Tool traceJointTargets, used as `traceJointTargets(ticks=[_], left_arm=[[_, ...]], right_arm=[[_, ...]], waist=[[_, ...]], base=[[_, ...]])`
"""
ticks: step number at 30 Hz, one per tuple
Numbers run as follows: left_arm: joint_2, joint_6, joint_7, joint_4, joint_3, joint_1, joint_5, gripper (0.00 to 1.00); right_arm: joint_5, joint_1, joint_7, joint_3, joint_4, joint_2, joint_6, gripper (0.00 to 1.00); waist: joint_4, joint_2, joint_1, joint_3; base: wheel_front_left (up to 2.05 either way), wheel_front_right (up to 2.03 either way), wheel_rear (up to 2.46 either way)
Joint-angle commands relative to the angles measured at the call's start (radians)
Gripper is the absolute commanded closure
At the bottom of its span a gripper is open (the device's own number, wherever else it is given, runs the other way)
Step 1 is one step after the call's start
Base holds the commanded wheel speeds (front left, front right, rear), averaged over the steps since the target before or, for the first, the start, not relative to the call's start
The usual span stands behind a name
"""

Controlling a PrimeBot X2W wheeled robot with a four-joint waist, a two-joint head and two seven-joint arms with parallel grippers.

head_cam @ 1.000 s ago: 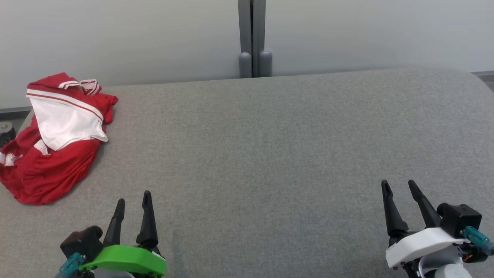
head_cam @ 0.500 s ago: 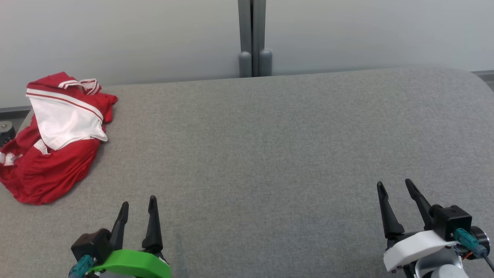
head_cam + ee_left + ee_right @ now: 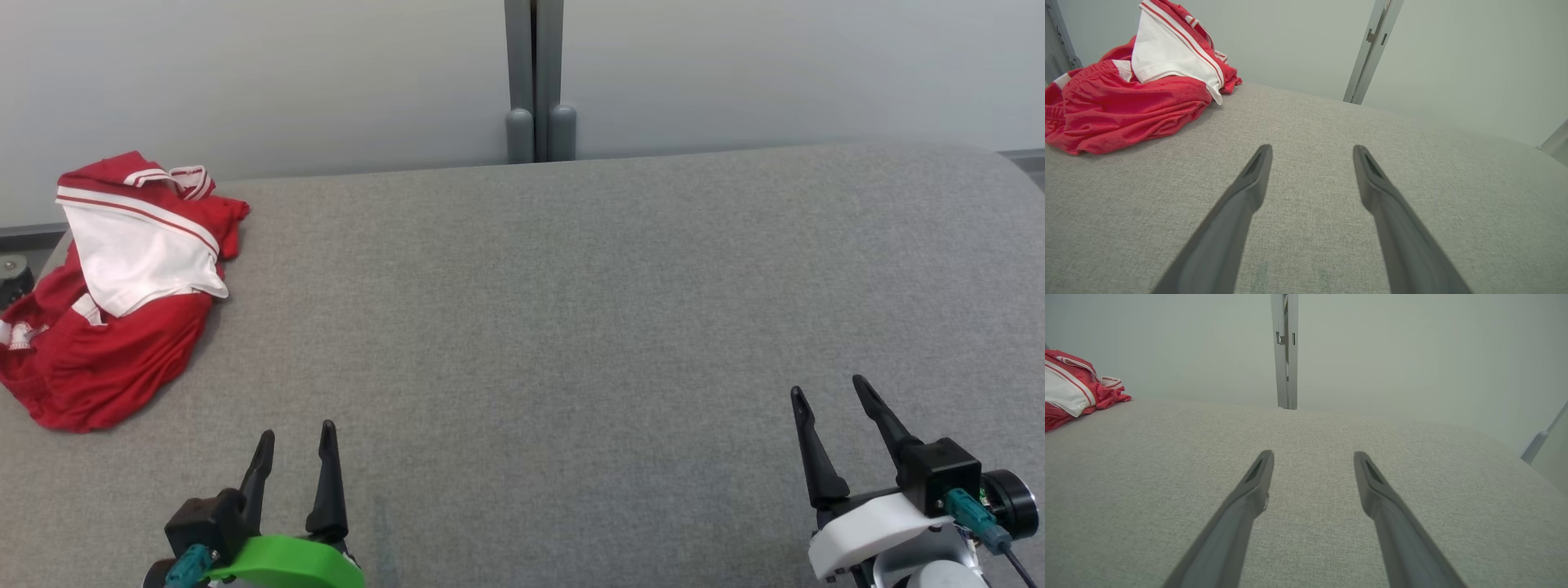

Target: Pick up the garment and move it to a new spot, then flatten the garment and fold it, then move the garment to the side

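Grey table bears the crumpled garment (limp, light, probably slick), best pinched at a raised fold; left gripper and right gripper both gape empty.

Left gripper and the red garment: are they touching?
Apart. The head view shows the left gripper, jaws open, near the bottom edge; a stretch of bare grey surface separates it from the red garment at the left.

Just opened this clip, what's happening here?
Nothing is being handled yet. A crumpled red-and-white garment lies at the far left of the grey fabric-covered surface. The left tool and right tool both hover open and empty at the near side, apart from the garment; the left one is nearer to it.
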Motion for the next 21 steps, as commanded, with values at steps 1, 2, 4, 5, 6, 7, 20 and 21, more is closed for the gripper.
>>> traceJointTargets(ticks=[1, 2, 4, 5, 6, 7, 20, 21], left_arm=[[0.008, 0.003, -0.008, 0.002, 0.001, 0.016, 0.025, 0.0], [0.008, 0.003, -0.011, 0.004, 0.001, 0.017, 0.029, 0.0], [0.008, 0.004, -0.015, 0.007, 0.0, 0.017, 0.037, 0.0], [0.008, 0.004, -0.014, 0.008, -0.001, 0.017, 0.041, 0.0], [0.008, 0.004, -0.017, 0.01, -0.002, 0.017, 0.048, 0.0], [0.008, 0.004, -0.019, 0.011, -0.002, 0.018, 0.052, 0.0], [0.008, -0.004, -0.02, 0.022, 0.002, 0.014, 0.058, 0.0], [0.008, -0.004, -0.02, 0.022, 0.002, 0.014, 0.059, 0.0]], right_arm=[[-0.018, 0.01, -0.009, 0.0, -0.005, -0.006, 0.0, 0.0], [-0.026, 0.01, -0.012, -0.001, -0.004, -0.006, 0.0, 0.0], [-0.034, 0.011, -0.014, -0.001, -0.002, -0.006, 0.0, 0.0], [-0.039, 0.011, -0.016, -0.001, -0.001, -0.006, 0.0, 0.0], [-0.047, 0.011, -0.018, 0.0, -0.001, -0.006, 0.0, 0.0], [-0.051, 0.012, -0.02, 0.0, -0.002, -0.006, 0.0, 0.0], [-0.042, 0.009, -0.022, -0.004, 0.001, -0.006, 0.0, 0.0], [-0.041, 0.01, -0.022, -0.004, 0.001, -0.006, 0.0, 0.0]], waist=[[0.0, 0.0, 0.0, 0.0], [0.0, 0.0, 0.0, 0.0], [0.0, 0.0, 0.0, 0.0], [0.001, 0.0, 0.0, 0.0], [0.001, 0.0, 0.0, 0.0], [0.001, 0.0, 0.0, -0.001], [0.005, 0.0, 0.0, -0.001], [0.005, 0.0, 0.0, -0.001]], base=[[0.0, 0.0, 0.0], [0.0, 0.0, 0.0], [0.0, 0.0, 0.0], [0.0, 0.0, 0.0], [0.0, 0.0, 0.0], [0.0, 0.0, 0.0], [0.0, 0.0, 0.0], [0.0, 0.0, 0.0]])
